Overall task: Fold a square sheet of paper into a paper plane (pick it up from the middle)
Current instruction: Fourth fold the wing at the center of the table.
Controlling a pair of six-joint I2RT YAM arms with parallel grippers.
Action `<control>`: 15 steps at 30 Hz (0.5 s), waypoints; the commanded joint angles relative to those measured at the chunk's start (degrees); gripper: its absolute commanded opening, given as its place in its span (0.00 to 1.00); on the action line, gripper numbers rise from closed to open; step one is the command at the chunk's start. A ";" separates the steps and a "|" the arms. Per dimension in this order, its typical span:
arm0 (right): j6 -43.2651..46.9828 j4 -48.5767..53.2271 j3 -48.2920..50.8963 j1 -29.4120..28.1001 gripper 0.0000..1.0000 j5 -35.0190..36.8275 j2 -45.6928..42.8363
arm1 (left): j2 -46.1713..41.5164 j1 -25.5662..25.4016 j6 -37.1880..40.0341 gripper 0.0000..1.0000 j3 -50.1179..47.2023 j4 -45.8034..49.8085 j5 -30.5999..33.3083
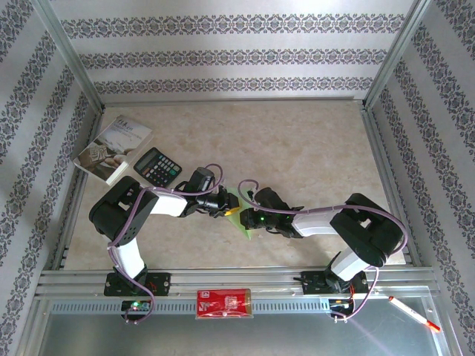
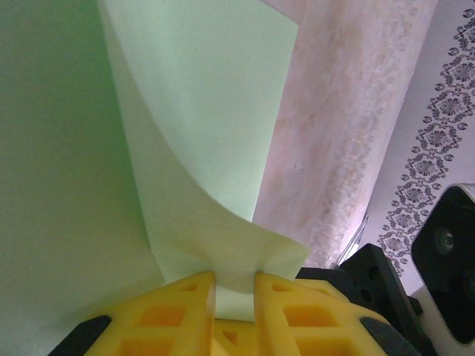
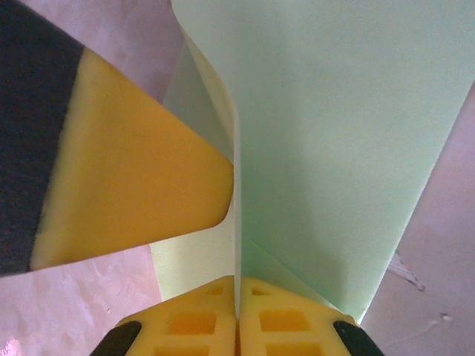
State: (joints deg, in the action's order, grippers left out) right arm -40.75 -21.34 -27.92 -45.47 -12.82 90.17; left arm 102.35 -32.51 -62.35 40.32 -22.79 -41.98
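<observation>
Beige marbled tabletop, patterned walls. Square sheet of paper, thin, light green, curled, sits mid-table btwn both arms. Left gripper is part open around a fold of it. Right gripper pinches its edge, yellow fingers together. Top view: booklet and black calculator far left, well apart from it.

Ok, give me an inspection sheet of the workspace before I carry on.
Surface: beige marbled table, a few small scuffs seen.
Job's things: square sheet of paper, light green, bent, between the two grippers; no finished plane.
Clutter: booklet and calculator far left; red packet and pen at the near edge.
Grippers: right gripper shut on the sheet's edge; left gripper has paper between its fingers, grip unclear.
Cables: purple cables loop along both arms.
Surroundings: patterned walls, metal frame.
</observation>
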 commanded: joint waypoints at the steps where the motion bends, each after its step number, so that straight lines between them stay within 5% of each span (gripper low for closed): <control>1: -0.14 1.87 1.70 0.74 0.08 0.01 0.54 | 0.19 0.25 0.37 0.20 1.18 -3.03 -1.53; 15: 0.15 1.64 1.88 1.21 0.08 -0.79 0.72 | 4.21 0.25 -0.22 0.20 2.98 -4.95 -1.60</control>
State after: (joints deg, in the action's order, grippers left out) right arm -40.75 -22.11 -27.57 -45.08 -13.28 90.15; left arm 105.58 -32.51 -63.05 41.91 -26.22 -43.31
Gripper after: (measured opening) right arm 0.079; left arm 0.203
